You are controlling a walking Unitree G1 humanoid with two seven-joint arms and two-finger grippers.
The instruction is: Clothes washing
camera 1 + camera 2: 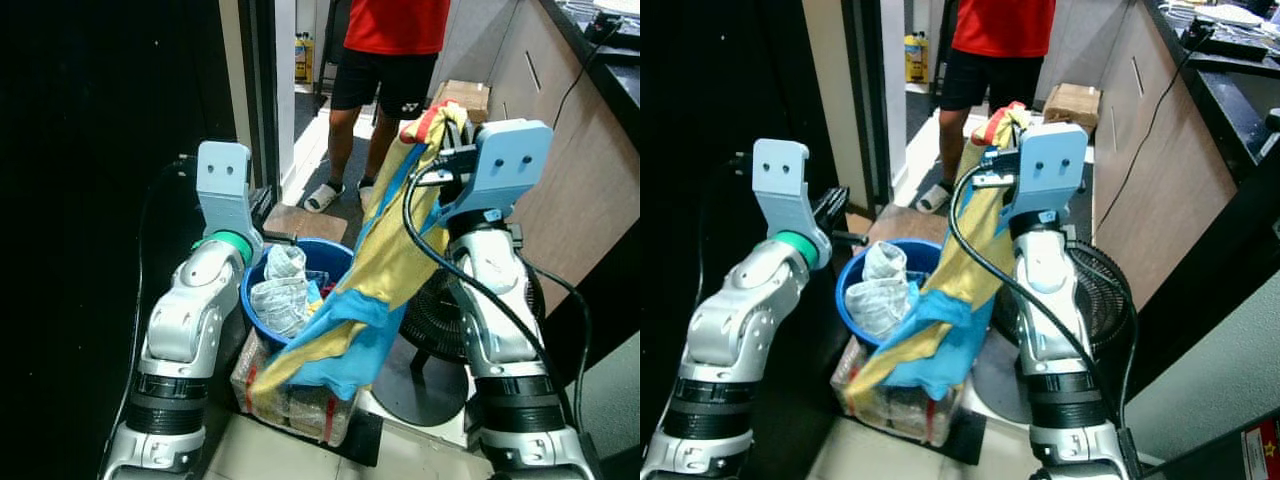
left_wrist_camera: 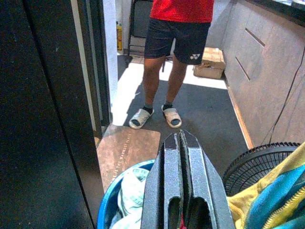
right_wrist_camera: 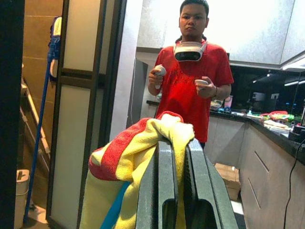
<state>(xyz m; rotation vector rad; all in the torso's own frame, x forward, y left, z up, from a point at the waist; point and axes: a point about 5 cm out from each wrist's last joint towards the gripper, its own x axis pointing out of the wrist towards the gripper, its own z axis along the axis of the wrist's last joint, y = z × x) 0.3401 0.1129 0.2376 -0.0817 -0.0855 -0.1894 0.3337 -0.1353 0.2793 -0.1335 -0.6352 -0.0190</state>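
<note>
Hanging from the raised right gripper (image 3: 177, 143) is a yellow garment (image 1: 385, 265) with blue and red parts, its fingers (image 3: 164, 186) pinched tight on a fold of the cloth near the red edge; the rest of the garment drapes down over the rim of the blue tub (image 1: 262, 275) and the wrapped bundle (image 1: 290, 405) the tub sits on. The right wrist view adds what the head views cut off: the person (image 3: 193, 86) in a red shirt wears a headset and holds a white controller in each hand, and a blue mop (image 3: 45, 95) leans by the door frame. The left wrist view looks along the left gripper (image 2: 181, 138), whose fingers are pressed together with nothing between them, held over the near edge of the tub; past them are the person's legs and slippers, a brown mat (image 2: 126, 150) and a cardboard box (image 2: 212, 62). Inside the tub lies pale, crumpled cloth (image 1: 282, 290). A black fan (image 1: 440, 320) stands just right of the tub, beside the right arm.
</note>
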